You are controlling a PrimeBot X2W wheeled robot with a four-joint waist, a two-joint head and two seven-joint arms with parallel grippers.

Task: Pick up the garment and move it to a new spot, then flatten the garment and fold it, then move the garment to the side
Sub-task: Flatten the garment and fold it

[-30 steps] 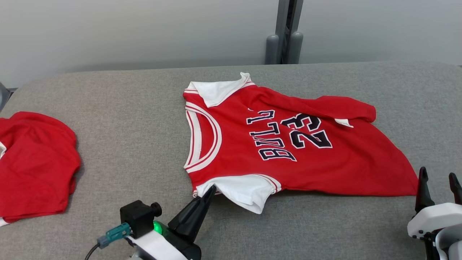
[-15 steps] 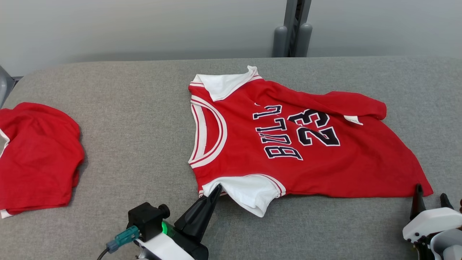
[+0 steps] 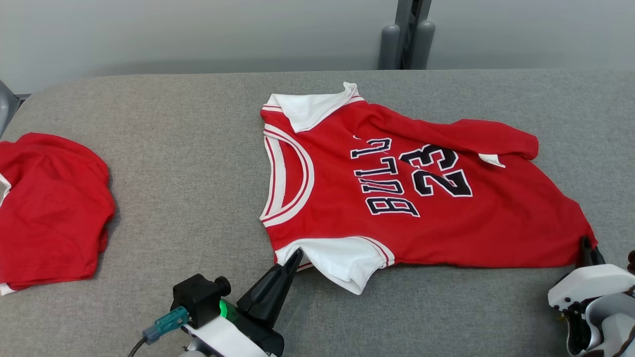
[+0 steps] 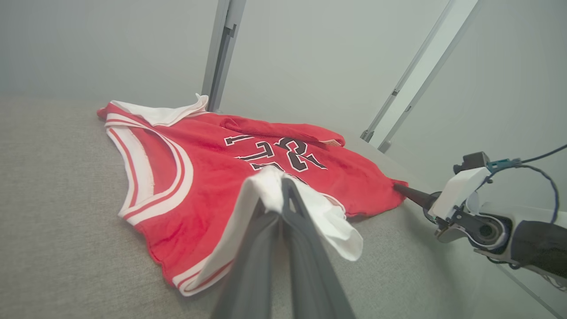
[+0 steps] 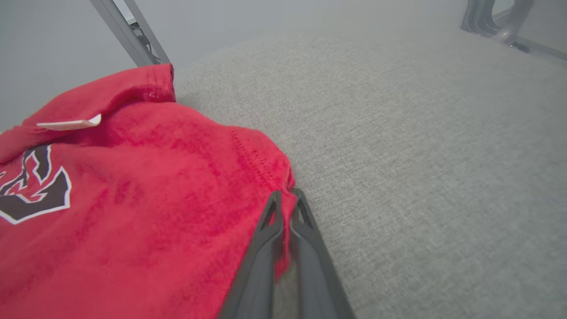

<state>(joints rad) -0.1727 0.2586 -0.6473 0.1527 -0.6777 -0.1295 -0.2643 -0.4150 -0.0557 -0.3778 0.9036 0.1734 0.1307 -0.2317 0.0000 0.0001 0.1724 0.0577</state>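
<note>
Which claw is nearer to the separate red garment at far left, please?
Left. The left claw, pinching the jersey's sleeve, sits right of that garment; the right claw grips the hem farther right.

White shells (image 3: pixel 590 285), dark tapered fingers (image 3: pixel 270 295), green light (image 3: pixel 228 311), perhaps teal plug (image 3: pixel 166 322).

Jersey (image 3: pixel 446 223): red cloth, matt, soft knit, white cloth trim. Tabletop (image 3: pixel 173 148): grey woven fabric cover, rough, matt. Fingers (image 3: pixel 270 292): dark matt plastic. Wrist housing (image 3: pixel 590 285): white smooth plastic, slight gloss. Post (image 3: pixel 407 29): grey metal, smooth.
</note>
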